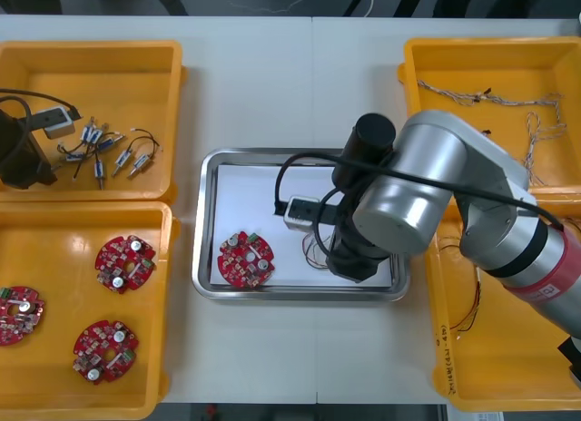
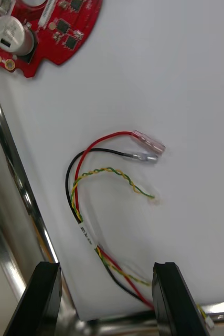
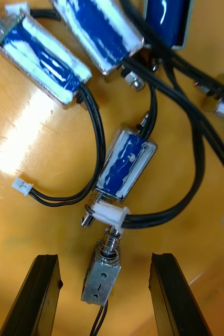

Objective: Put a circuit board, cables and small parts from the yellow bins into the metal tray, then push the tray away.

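Near left bin [image 1: 82,398]: three spare circuit boards [image 1: 105,350] lie flat in it; we need none of them now.
Near right bin [image 1: 508,398]: red and yellow cables [image 1: 467,314] lie by its left wall, and the right arm's forearm crosses above it.
Board step: done, we judge. One circuit board [image 1: 245,259] lies flat on the white floor at the near left of the metal tray [image 1: 290,294].
Cable step: looks done at least in part. A red, black and yellow cable [image 2: 98,173] lies loose on the white floor, right of the board.
Right pincer [image 2: 105,273]: released, fingers spread, low over the tray's near right part. The cable's tail runs between the fingers but nothing is gripped.
Tray edges: the shiny rim runs close by one finger of the right pincer, so we see little slack there for any sideways move.
Left pincer [image 3: 105,260]: released and low in the far left bin [image 1: 91,49], its fingers on either side of one small metal part [image 3: 102,273], not closed on it.
Small metal parts [image 1: 109,153]: all in that bin, crowded and tangled by their black leads; none is in the tray yet.
Far right bin [image 1: 490,47]: pale thin cables [image 1: 508,99] lie spread in it.
Left to do: parts into the tray, perhaps more cable, then the push.
Open room: the worktop [image 1: 272,85] beyond the tray is bare between the two far bins, a free lane for the push. The bins stand close on both sides, so we judge the tray must travel straight.
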Robot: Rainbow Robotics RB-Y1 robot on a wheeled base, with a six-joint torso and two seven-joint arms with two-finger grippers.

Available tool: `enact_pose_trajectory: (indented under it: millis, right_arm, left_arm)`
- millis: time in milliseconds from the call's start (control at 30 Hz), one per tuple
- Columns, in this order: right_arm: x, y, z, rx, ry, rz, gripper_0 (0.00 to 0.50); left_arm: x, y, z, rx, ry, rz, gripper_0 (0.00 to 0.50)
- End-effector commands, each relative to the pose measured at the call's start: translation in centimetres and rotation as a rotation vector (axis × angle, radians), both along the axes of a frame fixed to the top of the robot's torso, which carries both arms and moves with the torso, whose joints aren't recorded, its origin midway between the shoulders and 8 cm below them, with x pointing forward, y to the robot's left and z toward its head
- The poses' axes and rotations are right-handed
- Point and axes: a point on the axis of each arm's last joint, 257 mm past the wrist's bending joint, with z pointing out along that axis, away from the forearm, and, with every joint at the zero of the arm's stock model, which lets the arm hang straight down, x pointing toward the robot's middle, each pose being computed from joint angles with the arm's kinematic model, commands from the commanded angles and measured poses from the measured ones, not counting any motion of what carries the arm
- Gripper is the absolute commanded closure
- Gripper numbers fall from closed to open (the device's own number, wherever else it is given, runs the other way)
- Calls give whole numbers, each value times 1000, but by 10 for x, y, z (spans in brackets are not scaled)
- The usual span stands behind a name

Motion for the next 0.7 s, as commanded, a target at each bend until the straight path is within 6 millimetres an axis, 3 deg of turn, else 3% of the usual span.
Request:
enact_pose_trajectory:
  millis: [33, 133, 300, 500, 533, 567, 600, 633, 700]
  right_arm:
    - [5, 11, 56, 75, -35, -78, 0]
    - [5, 2, 79, 84, -54, -151, 0]
    - [19, 5, 123, 211, -125, -254, 0]
    - [31, -16, 155, 305, -178, -381, 0]
    - [35, -24, 160, 319, -184, -416, 0]
    - [38, -31, 164, 329, -190, -447, 0]
    - [39, -36, 166, 332, -194, -464, 0]
    - [42, -44, 169, 335, -203, -491, 0]
    - [47, -57, 176, 339, -219, -525, 0]
  left_arm:
    - [13, 21, 37, 70, -57, -36, 0]
    - [14, 22, 33, 73, -59, -37, 0]
    - [13, 23, 31, 68, -58, -32, 0]
    - [14, 23, 30, 64, -60, -30, 0]
    - [14, 22, 30, 63, -61, -31, 75]
    - [14, 22, 29, 62, -60, -32, 273]
    - [14, 23, 30, 63, -59, -30, 354]
    - [14, 21, 30, 62, -61, -33, 500]
    - [14, 22, 30, 63, -61, -33, 500]
